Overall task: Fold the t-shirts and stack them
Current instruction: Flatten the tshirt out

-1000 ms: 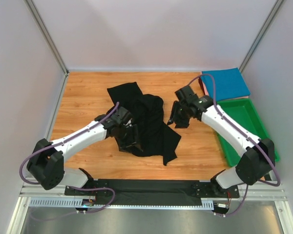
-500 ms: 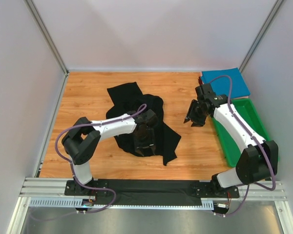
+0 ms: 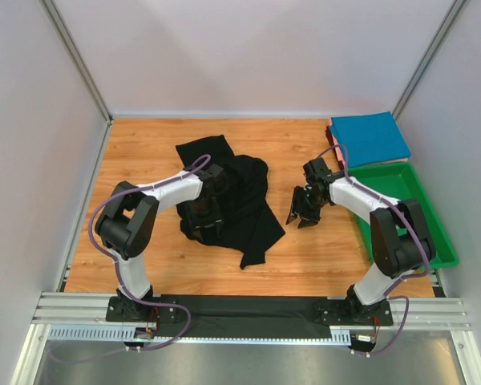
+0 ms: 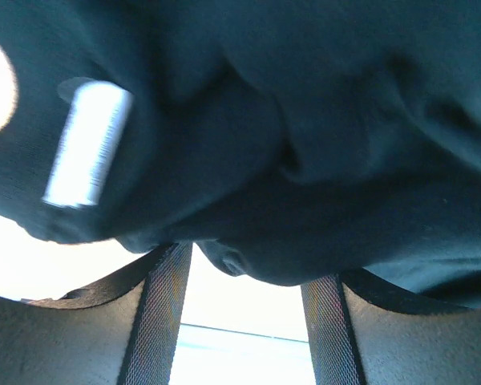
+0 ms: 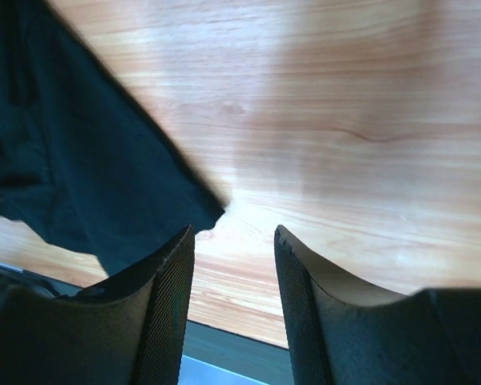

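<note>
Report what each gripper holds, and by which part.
Right gripper: nothing, its fingers apart over bare table. Left gripper: cannot tell; the black t-shirt bunches over the ends of its fingers, hiding any grip.

1 second ago the left pincer [image 3: 202,223] was at the near left part of the black shirt [image 3: 252,210]. It then went to the middle and has now come back to the left. The shirt's near right corner has moved left and the cloth is more bunched. The right pincer [image 3: 302,215] went right, then returned nearer, just beside the shirt's edge.
</note>
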### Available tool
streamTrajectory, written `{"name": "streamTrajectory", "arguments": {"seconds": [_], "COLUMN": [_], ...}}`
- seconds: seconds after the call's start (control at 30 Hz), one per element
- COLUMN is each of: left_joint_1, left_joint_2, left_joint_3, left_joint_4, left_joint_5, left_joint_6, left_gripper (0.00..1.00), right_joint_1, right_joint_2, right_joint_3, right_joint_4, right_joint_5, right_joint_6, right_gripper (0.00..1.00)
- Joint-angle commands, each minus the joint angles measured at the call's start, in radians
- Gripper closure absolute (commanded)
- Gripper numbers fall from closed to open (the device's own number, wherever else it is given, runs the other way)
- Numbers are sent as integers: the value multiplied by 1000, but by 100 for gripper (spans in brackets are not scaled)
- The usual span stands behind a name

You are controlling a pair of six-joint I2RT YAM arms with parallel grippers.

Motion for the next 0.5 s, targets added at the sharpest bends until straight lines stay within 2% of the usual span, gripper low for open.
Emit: {"name": "streamTrajectory", "arguments": {"seconds": [0.0, 0.13, 0.2, 0.33, 0.47], "left_joint_1": [47, 79, 102, 165, 217], "left_joint_2": [-30, -23, -23, -33, -27], "left_joint_3": [20, 50, 62, 64, 85], "left_joint_4": [-30, -49, -60, -64, -63], "left_joint_5": [-76, -105, -121, -126, -144], "left_joint_6": [55, 89, 107, 150, 202], "left_gripper": [38, 38, 38, 38, 38], "right_joint_1": [31, 63, 116, 231, 275], "right_joint_2": [25, 98, 136, 170, 161], "right_joint_3": [1, 15, 23, 21, -9], "right_joint_4": [88, 145, 159, 177, 212], "right_joint_5": [-30, -89, -107, -84, -67], "right_joint_6": [-57, -62, -68, -51, -5], "right_gripper": [53, 53, 53, 54, 55]}}
